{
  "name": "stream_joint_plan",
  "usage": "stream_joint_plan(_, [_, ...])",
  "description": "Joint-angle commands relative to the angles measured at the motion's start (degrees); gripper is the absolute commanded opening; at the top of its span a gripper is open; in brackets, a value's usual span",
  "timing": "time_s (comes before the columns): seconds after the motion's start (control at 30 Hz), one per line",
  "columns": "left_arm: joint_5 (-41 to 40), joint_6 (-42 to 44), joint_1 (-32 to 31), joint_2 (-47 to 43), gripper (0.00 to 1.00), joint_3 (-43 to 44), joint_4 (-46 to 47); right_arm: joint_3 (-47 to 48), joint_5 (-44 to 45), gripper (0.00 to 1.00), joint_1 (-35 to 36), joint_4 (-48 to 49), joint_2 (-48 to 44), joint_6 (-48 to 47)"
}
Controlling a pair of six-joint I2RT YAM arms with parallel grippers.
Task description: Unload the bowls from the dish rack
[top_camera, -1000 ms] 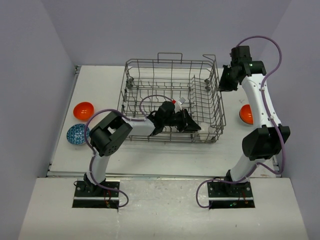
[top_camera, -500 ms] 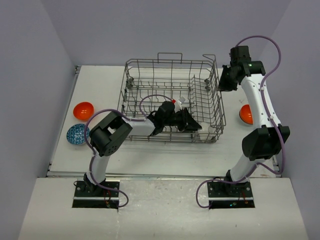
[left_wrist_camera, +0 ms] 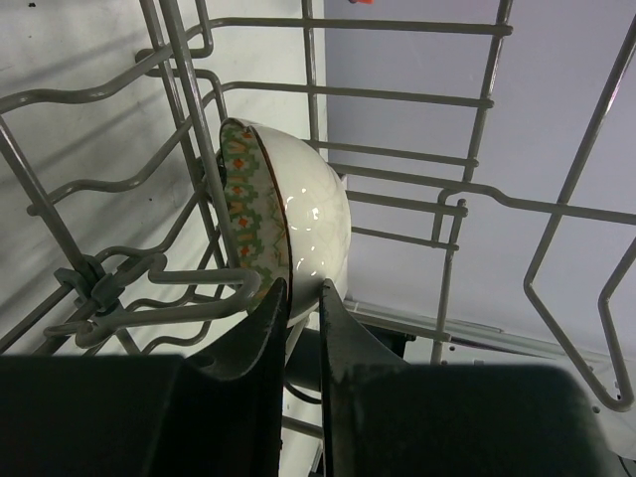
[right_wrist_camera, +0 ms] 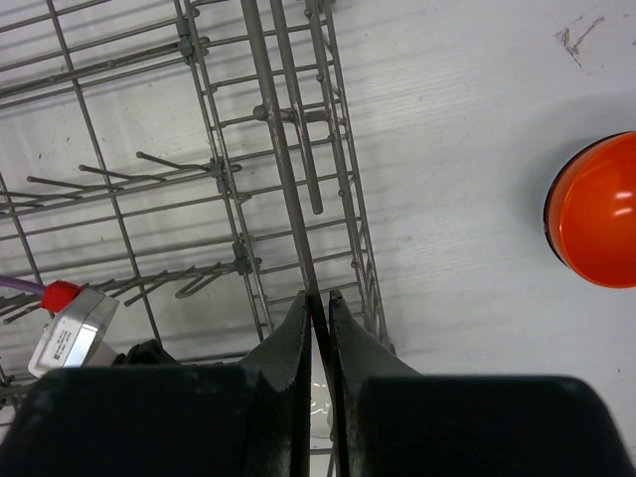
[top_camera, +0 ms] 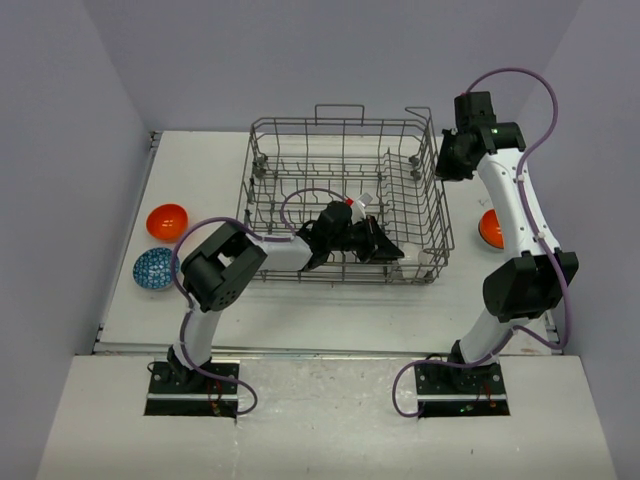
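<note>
The grey wire dish rack (top_camera: 345, 165) stands mid-table. My left gripper (top_camera: 393, 254) reaches into its front right corner. In the left wrist view the left gripper (left_wrist_camera: 301, 290) is shut on the rim of a white bowl with a red and green pattern (left_wrist_camera: 313, 214), which stands on edge among the tines. My right gripper (top_camera: 449, 165) is shut on the rack's right top rim wire (right_wrist_camera: 283, 169), as the right wrist view (right_wrist_camera: 319, 298) shows. An orange bowl (top_camera: 167, 219) and a blue-teal speckled bowl (top_camera: 155, 268) sit on the table at the left. A second orange bowl (top_camera: 491, 228) sits to the right of the rack and also shows in the right wrist view (right_wrist_camera: 596, 211).
The rack's loop handle (top_camera: 339, 111) is at the far side. Upright tines (right_wrist_camera: 189, 164) fill the rack floor. The table's left edge (top_camera: 128, 240) runs close to the two left bowls. Grey walls stand around the table.
My right gripper has barely moved while still holding the rack rim. The left arm and the bowls have barely moved.
</note>
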Motion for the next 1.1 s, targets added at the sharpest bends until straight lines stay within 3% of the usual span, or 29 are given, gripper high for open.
stream_joint_plan(0.0, [0.4,-2.7,-2.3,0.4,0.0,4.3,16.2,2.1,-10.8,0.0,5.3,-3.4,-3.3,5.8])
stream_joint_plan(0.2, [0.2,-0.3,-2.1,-2.8,0.0,3.3,13.8,1.4,-9.6,0.0,5.4,-3.4,-3.7,5.8])
stream_joint_plan(0.27, [-0.2,3.3,-2.1,-4.6,0.0,3.2,9.2,1.2,-9.2,0.0,5.4,-3.3,-3.6,5.5])
stream_joint_plan(0.43, [-5.2,14.7,-2.1,-7.7,0.0,5.4,-13.3,0.9,-7.5,0.0,5.4,-3.2,-3.3,5.4])
stream_joint_plan(0.53, [-8.4,17.3,-1.7,-7.1,0.0,6.9,-23.4,1.2,-7.0,0.0,5.2,-3.2,-3.0,5.2])
stream_joint_plan(0.8, [-14.7,23.9,-1.8,-3.4,0.0,17.0,-41.7,0.9,-7.1,0.0,5.0,-3.2,-2.9,5.2])
stream_joint_plan(1.0, [-18.7,27.1,-1.7,0.1,0.1,23.8,-50.6,0.9,-7.4,0.0,5.0,-3.1,-3.1,5.2])
stream_joint_plan(1.07, [-19.6,29.0,-1.7,1.2,0.18,26.4,-52.7,0.9,-7.8,0.0,5.1,-3.0,-3.2,5.5])
